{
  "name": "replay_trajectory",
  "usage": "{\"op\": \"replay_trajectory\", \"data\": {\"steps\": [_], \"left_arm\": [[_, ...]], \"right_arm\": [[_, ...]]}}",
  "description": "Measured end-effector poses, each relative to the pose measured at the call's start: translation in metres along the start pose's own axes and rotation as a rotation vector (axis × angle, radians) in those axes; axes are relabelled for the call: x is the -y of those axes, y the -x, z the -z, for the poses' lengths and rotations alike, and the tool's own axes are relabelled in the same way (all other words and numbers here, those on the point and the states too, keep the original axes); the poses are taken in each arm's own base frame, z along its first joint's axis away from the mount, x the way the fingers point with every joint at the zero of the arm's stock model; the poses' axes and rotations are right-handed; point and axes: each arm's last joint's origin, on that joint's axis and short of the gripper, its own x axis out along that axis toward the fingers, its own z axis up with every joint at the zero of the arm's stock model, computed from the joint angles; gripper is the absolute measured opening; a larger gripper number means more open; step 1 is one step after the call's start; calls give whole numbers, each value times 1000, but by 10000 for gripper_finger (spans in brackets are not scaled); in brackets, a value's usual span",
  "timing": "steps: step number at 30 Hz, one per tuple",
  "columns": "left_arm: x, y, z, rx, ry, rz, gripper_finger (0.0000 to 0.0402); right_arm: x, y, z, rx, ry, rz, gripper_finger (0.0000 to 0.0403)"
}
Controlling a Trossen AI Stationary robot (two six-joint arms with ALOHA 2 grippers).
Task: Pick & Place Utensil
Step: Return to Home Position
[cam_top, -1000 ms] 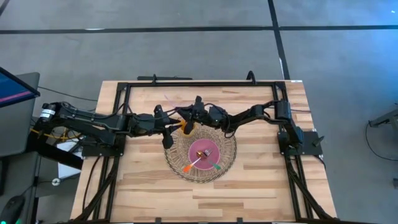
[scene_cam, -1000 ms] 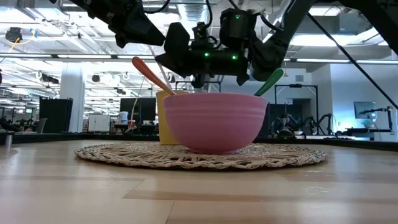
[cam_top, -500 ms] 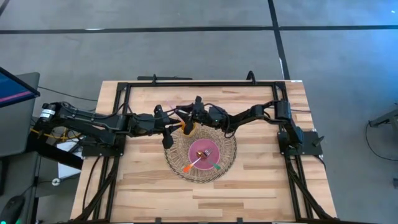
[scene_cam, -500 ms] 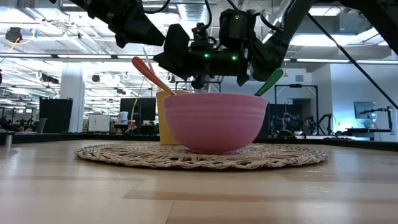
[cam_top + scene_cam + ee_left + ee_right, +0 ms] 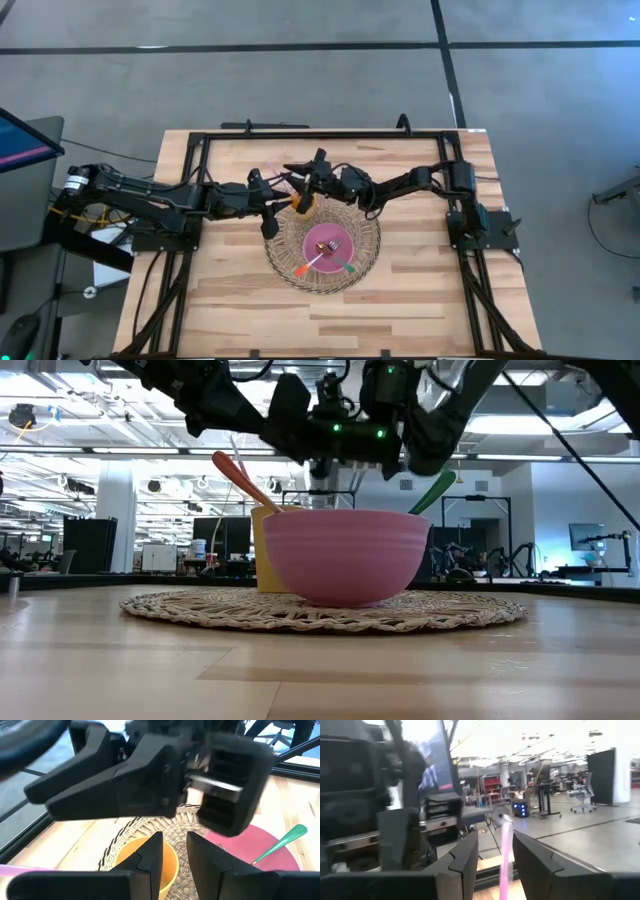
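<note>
Where it all sits (table): light wooden table (image 5: 400, 300) with a black frame around it, both arms reaching in to meet near the middle.
Mat: round woven mat (image 5: 368, 255), roughly centred on the table, and pretty much everything is on it.
Pink bowl: pink bowl (image 5: 345, 555) upright in the middle of the mat.
Right gripper: right gripper (image 5: 496, 839) hangs over the far-left edge of the mat, above the cup and clear of it. Fingers are parted with a fair gap. Its wrist cam shows the straw in that gap, and I can't see either finger touching it.
Left gripper: left gripper (image 5: 173, 840) is just to the left of the cup at the mat's edge, aimed at it. Fingers have only a narrow gap and nothing in them.
Yellow cup: yellow cup (image 5: 259, 555) upright on the mat, just beyond the bowl on its left side. Can't tell if the two touch.
Orange fork: orange fork (image 5: 303, 268) lies in the bowl with its handle sticking out over the rim.
Green utensil: green-handled utensil (image 5: 280, 842) is also in the bowl, its handle poking out the other way.
Pink straw: pink straw (image 5: 505, 851) rises from the cup, leaning up and away from the bowl. It looks to be standing in the cup, but its bottom end is hidden.
</note>
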Motion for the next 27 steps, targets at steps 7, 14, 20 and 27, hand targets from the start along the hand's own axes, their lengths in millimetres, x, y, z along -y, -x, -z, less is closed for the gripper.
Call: {"op": "replay_trajectory", "data": {"steps": [7, 14, 20, 27], "left_arm": [[1, 5, -2, 14, -42, 15, 88], [7, 26, -8, 64, -51, 91, 88], [8, 50, -9, 77, -94, 155, 88], [-7, 76, 0, 105, -110, 177, 88]], "right_arm": [[-15, 11, -46, -215, 165, -26, 116], [-24, 47, -107, -395, 237, 19, 116], [-36, 85, -149, -472, 346, 97, 116], [-50, 127, -173, -585, 409, 48, 116]]}}
